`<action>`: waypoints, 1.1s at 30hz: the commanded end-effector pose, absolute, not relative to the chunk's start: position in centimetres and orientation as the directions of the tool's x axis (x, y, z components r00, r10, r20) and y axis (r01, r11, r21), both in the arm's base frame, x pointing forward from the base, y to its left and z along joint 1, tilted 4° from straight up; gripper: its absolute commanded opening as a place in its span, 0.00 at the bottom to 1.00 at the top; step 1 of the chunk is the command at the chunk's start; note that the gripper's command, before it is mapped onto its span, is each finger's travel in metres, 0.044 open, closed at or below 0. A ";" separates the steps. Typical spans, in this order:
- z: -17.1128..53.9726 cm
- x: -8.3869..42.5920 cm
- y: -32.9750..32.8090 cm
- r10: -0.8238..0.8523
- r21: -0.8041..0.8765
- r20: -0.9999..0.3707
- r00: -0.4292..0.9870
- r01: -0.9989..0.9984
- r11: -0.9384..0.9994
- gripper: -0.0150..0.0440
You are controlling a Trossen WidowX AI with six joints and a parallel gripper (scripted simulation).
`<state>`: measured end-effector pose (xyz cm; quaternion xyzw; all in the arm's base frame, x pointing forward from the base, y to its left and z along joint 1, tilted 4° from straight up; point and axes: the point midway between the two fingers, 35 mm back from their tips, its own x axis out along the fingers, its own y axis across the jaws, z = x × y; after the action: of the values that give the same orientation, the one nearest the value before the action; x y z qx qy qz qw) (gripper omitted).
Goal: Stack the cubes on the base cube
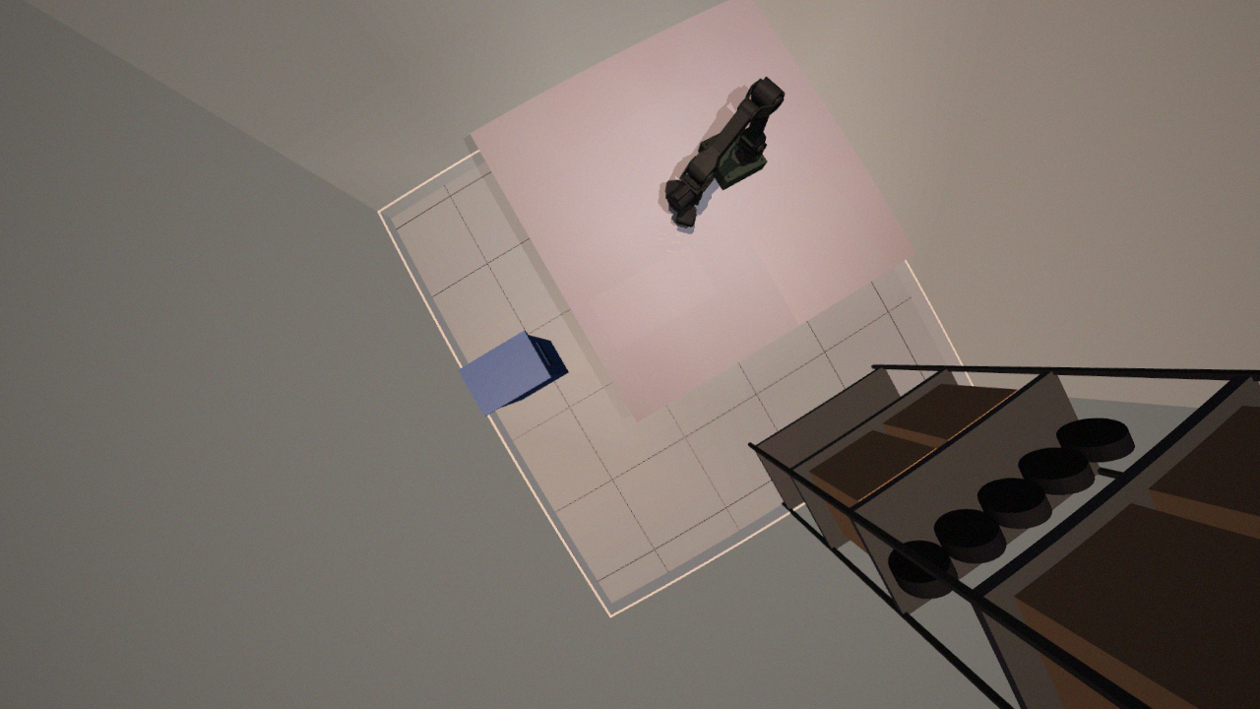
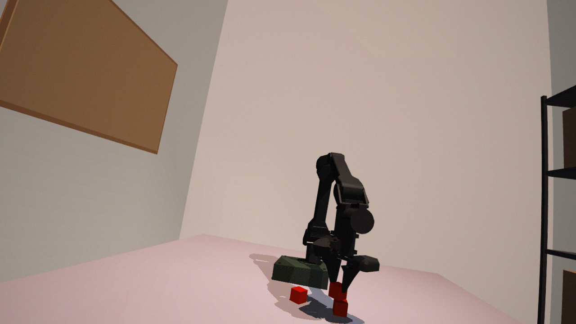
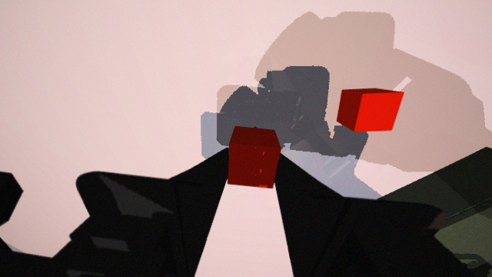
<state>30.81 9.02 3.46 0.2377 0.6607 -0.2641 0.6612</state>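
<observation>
- Cube (image 2: 336, 290) pinched between the gripper's (image 2: 340, 286) two dark fingers, near the bottom of the exterior view, right of centre; the fingers are pressed against its two sides, not spread and not fully together.
- Directly under it, low in that same view, sits another red cube (image 2: 340, 307) on the pink table (image 2: 161, 281). The held one looks to be just above it or barely touching; I cannot tell which from here. My guess is that the lower one is the fixed base.
- To the left, the third cube (image 2: 298, 294) lies loose on the table, near the arm's green mount (image 2: 299, 272) and apart from the other two.
- In the wrist view the held cube (image 3: 254, 157) fills the centre, and the loose one (image 3: 370, 109) shows in the upper right; the base is hidden behind the held cube.
- To do this step well, I would set the cube off-centre so it caps one top corner, yet keep its middle over the base, and come down straight and slowly so the base is not nudged.
- Keep it level before letting go; a tilted release on a corner perch would likely tip it off.
- Leave room on the opposite corner for the second cube, with a thin gap between them.
- All three cubes are plain red blocks with sharp edges and flat, smooth faces, no markings worth noting.
- The fingers are matt black and taper to narrow tips, so they grip only a small patch of each side.
- The table is a flat pale pink sheet with soft shadows across it.
</observation>
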 end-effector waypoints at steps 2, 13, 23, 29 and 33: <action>2.6 30.5 9.0 -0.035 -0.040 -0.999 -0.021 0.666 0.745 0.43; 2.5 30.5 9.0 -0.035 -0.040 -0.999 -0.021 0.666 0.745 0.43; 2.4 30.5 9.0 -0.035 -0.040 -0.999 -0.021 0.666 0.745 0.43; 2.4 30.5 9.0 -0.035 -0.040 -0.999 -0.021 0.666 0.745 0.43; 2.4 30.5 9.0 -0.035 -0.040 -0.999 -0.021 0.666 0.745 0.52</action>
<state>30.57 8.94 2.49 0.2362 0.6626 -0.2658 0.6591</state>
